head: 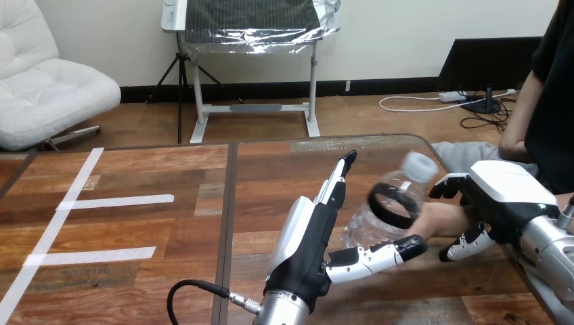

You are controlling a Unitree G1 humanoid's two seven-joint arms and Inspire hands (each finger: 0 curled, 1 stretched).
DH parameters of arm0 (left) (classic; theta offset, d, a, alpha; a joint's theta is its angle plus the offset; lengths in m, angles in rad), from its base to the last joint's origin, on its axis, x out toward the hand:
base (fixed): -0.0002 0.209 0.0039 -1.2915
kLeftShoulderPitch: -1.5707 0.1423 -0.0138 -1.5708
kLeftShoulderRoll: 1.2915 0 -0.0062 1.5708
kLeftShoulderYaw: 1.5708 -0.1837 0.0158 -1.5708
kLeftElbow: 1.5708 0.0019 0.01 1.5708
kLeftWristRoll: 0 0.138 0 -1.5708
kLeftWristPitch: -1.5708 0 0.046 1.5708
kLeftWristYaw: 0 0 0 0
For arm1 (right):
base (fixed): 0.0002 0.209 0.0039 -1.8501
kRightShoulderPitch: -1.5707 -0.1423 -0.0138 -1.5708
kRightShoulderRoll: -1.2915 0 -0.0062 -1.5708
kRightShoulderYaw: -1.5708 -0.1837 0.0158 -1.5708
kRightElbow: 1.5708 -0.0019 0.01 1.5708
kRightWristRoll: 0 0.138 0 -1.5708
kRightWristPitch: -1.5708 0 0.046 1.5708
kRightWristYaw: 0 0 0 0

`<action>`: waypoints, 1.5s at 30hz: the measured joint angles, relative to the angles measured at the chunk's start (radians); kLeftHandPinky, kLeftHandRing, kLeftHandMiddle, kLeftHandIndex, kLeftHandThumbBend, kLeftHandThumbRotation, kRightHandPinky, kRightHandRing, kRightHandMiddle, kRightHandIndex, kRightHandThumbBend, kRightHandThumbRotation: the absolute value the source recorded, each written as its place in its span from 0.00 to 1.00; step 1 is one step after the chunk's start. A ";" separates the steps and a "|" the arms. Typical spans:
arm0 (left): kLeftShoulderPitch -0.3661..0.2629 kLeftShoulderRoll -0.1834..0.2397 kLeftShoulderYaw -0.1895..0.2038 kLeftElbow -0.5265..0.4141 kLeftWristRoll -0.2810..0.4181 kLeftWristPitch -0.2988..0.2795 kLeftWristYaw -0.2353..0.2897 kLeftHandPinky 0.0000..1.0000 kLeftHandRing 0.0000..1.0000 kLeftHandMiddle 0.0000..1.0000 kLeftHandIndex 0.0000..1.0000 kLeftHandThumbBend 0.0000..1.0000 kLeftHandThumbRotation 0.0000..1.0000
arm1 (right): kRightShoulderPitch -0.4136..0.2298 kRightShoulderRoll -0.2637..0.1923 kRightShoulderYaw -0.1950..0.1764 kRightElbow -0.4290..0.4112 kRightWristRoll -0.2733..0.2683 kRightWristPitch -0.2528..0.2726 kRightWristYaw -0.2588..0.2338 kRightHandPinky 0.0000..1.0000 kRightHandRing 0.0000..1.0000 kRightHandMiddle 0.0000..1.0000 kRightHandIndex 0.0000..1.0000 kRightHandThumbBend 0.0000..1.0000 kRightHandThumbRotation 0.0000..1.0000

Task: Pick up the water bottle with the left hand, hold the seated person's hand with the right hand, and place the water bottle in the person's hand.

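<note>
- Looking at the right half of the table (169, 237), you find both hands close together, with the bottle (391, 203) between them.
- Left hand (308, 237): the arm enters from 6 o'clock, and you see the back of the hand.
- Its fingers (336, 183) reach out nearly straight toward 1 o'clock, along the bottle's 9 o'clock side.
- Its thumb (372, 259) stretches toward 3 o'clock in front of the bottle's body.
- Record the bottle as between those fingers and the thumb, but not pinched.
- Bottle: clear plastic with a dark band round its middle, tilted so that the white cap (420, 166) points to 1 o'clock.
- The base sits low, at 3 o'clock of the left palm. It appears to be raised off the table and behind the thumb.
- Person's hand (438, 220): it lies just at 3 o'clock of the bottle.
- You cannot tell whether the bottle touches it or only stands just beside it.
- Right hand (504, 193): the arm enters from 4 o'clock, with the white back shell facing up.
- Its fingers (448, 186) curl down over the top of the person's hand, and its thumb (467, 245) curls in from below.
- Record the person's hand as not clasped: the right hand is partly open.
- The wrist itself is hidden behind the right hand.
- White tape strips (115, 201) lie on the table at 9 o'clock, well apart from both hands.
</note>
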 measured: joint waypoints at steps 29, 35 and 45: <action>0.000 0.004 0.000 -0.004 -0.011 -0.033 0.018 1.00 1.00 1.00 1.00 0.96 1.00 | 0.204 -0.005 -0.125 -0.340 0.036 0.063 0.052 0.88 0.94 0.92 0.87 0.76 0.06; 0.001 0.004 0.000 -0.004 -0.011 -0.033 0.019 1.00 1.00 1.00 1.00 0.96 1.00 | 0.255 -0.002 -0.153 -0.440 0.036 0.138 0.104 0.92 0.97 0.94 0.87 0.74 0.08; 0.001 0.005 0.001 -0.004 -0.010 -0.033 0.023 1.00 1.00 1.00 1.00 0.94 1.00 | 0.340 0.005 -0.195 -0.594 0.035 0.250 0.165 0.98 1.00 0.97 0.90 0.74 0.12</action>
